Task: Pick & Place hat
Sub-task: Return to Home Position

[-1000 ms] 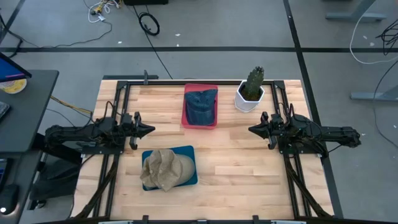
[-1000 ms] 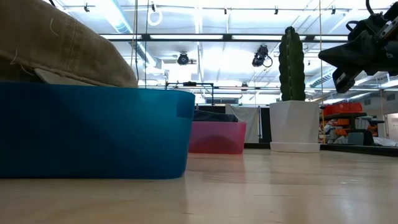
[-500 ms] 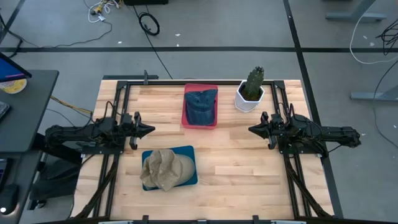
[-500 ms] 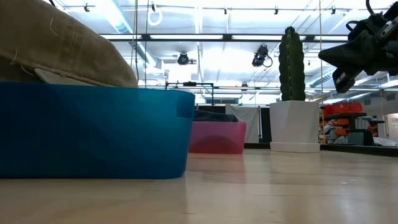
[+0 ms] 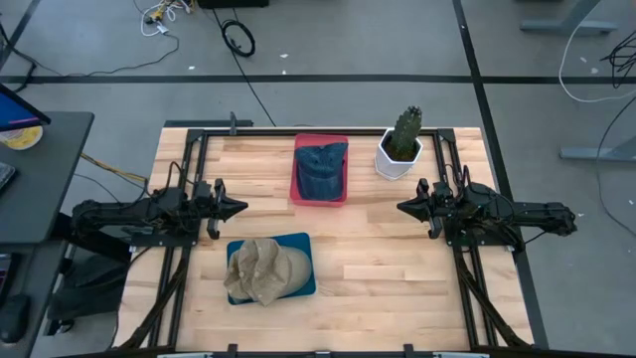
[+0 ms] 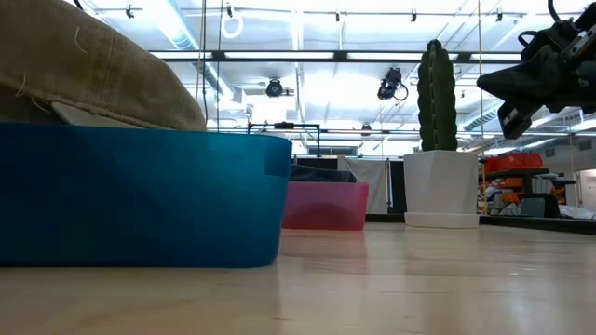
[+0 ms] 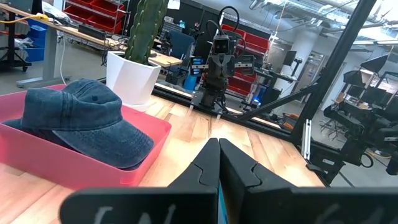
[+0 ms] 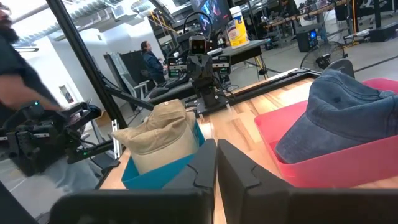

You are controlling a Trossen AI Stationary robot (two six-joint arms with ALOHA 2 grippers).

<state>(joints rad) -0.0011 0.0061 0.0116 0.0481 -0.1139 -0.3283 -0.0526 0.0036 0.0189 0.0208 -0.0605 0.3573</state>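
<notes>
High view shows you a brown cap lying in the blue bin (image 5: 302,242); left gripper (image 5: 237,208) and right gripper (image 5: 404,207) hang pressed together, empty. Soft, light cloth, probably floppy: pinch the brim.

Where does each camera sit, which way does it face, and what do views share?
High: overhead, straight down on the table; left gripper and right gripper, both shut, point at each other.
Low: table height, near edge, looking past the blue bin toward the cactus; right gripper shows upper right.
Left wrist: faces the right arm across the red bin; own fingers below.
Right wrist: faces the left arm past both bins; own fingers below.
Shared: both wrist views show the denim cap in the red bin.
</notes>
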